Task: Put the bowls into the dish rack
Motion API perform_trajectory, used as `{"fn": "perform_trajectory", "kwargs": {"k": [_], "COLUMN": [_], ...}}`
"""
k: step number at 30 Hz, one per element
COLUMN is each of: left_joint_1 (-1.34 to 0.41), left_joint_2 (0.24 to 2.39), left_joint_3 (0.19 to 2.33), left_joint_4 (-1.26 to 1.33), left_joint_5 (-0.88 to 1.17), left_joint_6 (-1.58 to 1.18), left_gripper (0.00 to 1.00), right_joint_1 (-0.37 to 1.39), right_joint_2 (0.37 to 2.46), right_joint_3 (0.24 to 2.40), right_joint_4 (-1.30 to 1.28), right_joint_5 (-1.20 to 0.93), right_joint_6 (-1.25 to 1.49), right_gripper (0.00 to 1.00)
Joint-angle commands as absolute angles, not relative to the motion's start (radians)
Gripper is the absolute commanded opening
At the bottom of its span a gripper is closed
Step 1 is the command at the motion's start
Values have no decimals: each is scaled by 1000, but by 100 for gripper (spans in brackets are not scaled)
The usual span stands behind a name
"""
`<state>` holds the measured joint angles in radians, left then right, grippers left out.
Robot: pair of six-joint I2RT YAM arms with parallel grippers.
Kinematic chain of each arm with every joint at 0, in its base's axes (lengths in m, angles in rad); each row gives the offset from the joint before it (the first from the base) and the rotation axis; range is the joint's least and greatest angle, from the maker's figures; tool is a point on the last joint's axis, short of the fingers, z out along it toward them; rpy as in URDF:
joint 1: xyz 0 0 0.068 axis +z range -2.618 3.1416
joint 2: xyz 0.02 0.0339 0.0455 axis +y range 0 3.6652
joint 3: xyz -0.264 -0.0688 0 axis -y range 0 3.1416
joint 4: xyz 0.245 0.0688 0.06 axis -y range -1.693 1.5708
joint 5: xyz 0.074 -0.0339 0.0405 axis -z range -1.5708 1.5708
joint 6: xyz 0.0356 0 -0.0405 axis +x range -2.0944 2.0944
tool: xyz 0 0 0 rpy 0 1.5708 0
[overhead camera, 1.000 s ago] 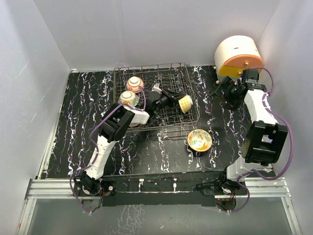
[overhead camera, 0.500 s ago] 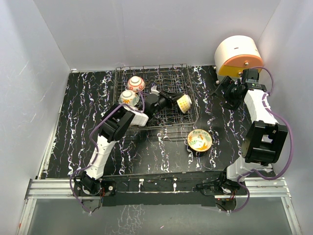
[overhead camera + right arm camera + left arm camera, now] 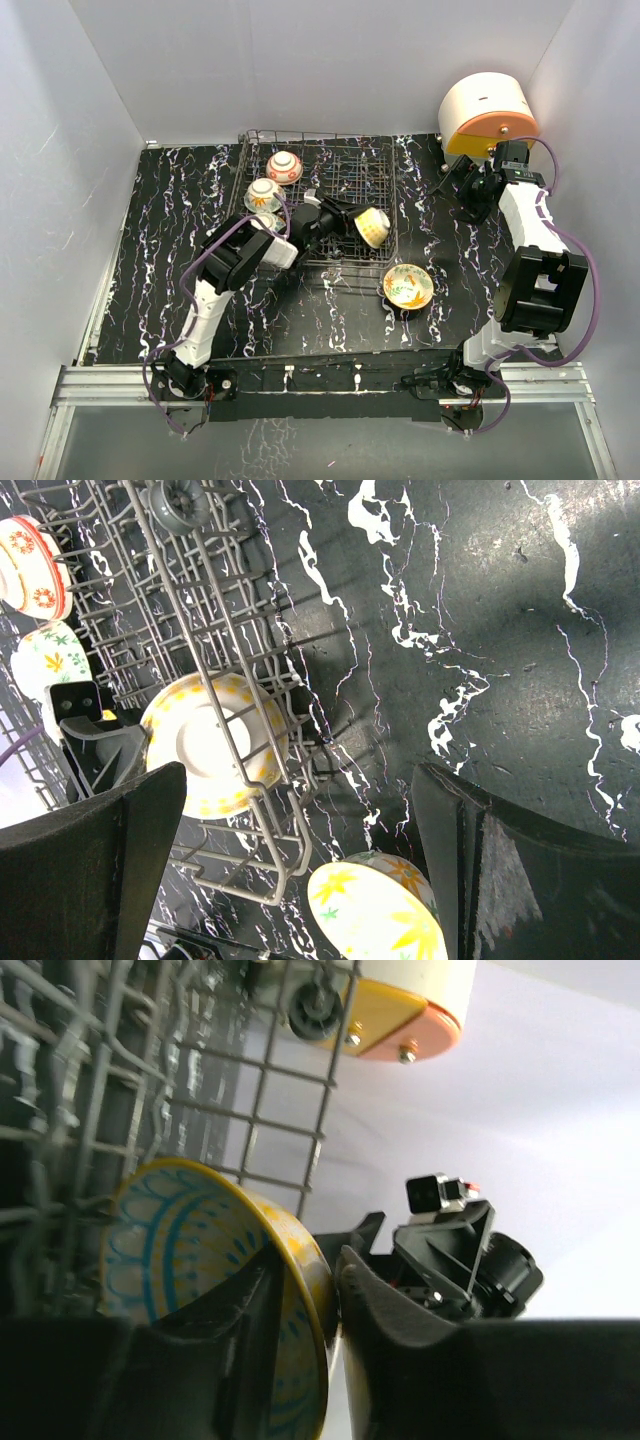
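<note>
Left fingers, just-released bowl now nearer; rack skewed.

The left fingers cover the lower part of the blue-yellow bowl loose between them, and the view's bottom edge crops both. The right fingers are blurred and cropped. Between them the orange bowl runs off the bottom edge, and beyond them the red bowl runs off the left edge.

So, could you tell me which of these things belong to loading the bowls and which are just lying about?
Job: dish rack; blue-yellow bowl being let go by the left gripper; red bowl and cream-green bowl in the rack; orange-green bowl on the table.
Lying about: round white-and-orange drawer unit.
</note>
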<state>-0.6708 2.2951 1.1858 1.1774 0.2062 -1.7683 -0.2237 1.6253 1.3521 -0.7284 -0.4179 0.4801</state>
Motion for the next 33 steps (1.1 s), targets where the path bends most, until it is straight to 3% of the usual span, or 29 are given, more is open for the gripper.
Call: {"fn": "perform_trajectory", "kwargs": {"k": [1,12,17,23,33], "left_joint_1": [-656,-620,-607,-592,-590], "left_joint_2": [2238,2164,2095,2029,2006], "left_joint_3": [1149,1137,1146,1170,1389], "left_joint_4": [1110,907,696,447,-50], "left_joint_5": [193,206,205,187,124], "left_joint_6": [-1715,-1607,-1521,-1416,-1118], "left_gripper": [36,70,96,97,97], "right_joint_1": [-229,-229,-229,-229,-229], "right_joint_2": [1621,1623,1623,1622,1615], "right_joint_3": [1376,1381,1383,1382,1378], "right_joint_4": [-685,-689,-689,-689,-689], "right_joint_5": [-421,-425,-428,-433,-434], "right_joint_6": [473,471,474,474,475], "right_gripper": [99,99,99,99,99]}}
